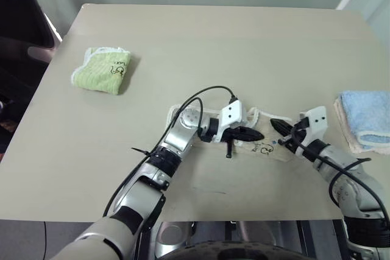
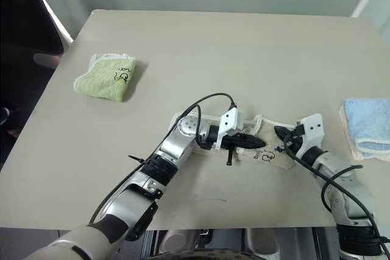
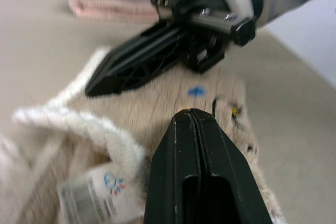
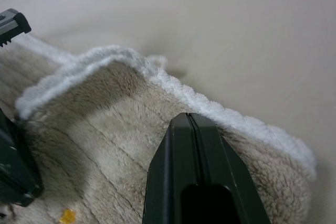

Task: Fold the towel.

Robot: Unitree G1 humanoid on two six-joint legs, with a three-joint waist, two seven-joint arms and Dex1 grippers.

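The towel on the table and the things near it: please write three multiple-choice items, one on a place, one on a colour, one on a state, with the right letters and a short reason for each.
1. Where does the beige towel lie on the table?
A. at the far edge
B. near the front edge, between the two grippers
C. on top of the green towel

2. What colour is the folded towel at the table's right edge?
A. light blue
B. red
C. black

3. How do the fingers of the left gripper stand?
A. wide open
B. shut together
C. closed around a cup

Answers:
1 B: it lies low in the head views, with the left gripper and the right gripper on it.
2 A: the light-blue towel is there; the green towel is far left.
3 B: the left wrist view shows no gap between the fingers.
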